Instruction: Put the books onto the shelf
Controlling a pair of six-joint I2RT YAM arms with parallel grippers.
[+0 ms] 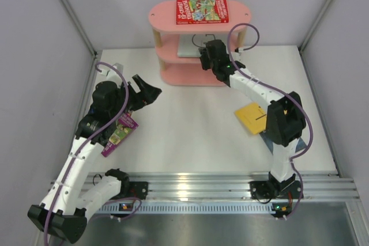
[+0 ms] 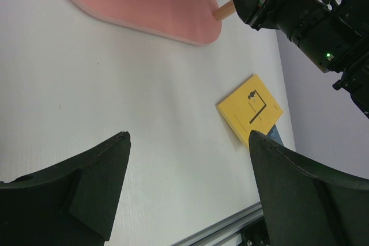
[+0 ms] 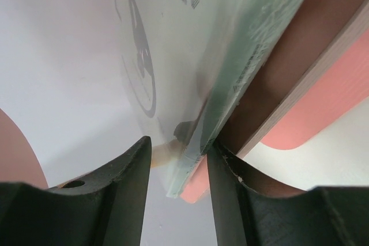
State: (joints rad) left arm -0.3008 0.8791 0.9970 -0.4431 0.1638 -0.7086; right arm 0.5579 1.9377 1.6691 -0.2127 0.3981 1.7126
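Observation:
The pink shelf (image 1: 173,74) stands at the back of the table, with a red illustrated book (image 1: 202,11) flat on its top board. My right gripper (image 1: 206,57) reaches into the middle tier, where the pale grey-green book (image 1: 189,48) lies. In the right wrist view that book's edge (image 3: 248,50) sits between the fingers of the right gripper (image 3: 179,145); it touches one finger and a gap shows beside the other. The left gripper (image 1: 151,93) hovers open and holds nothing. A purple book (image 1: 120,133) lies under the left arm. A yellow book (image 1: 252,117) lies beside the right arm.
In the left wrist view, past the left gripper (image 2: 190,142), lie the yellow book (image 2: 249,108), a blue sliver (image 2: 275,135) under it, the shelf's bottom board (image 2: 144,4) and the right arm (image 2: 311,15). White walls enclose the table; a metal rail (image 1: 190,185) runs along its near edge.

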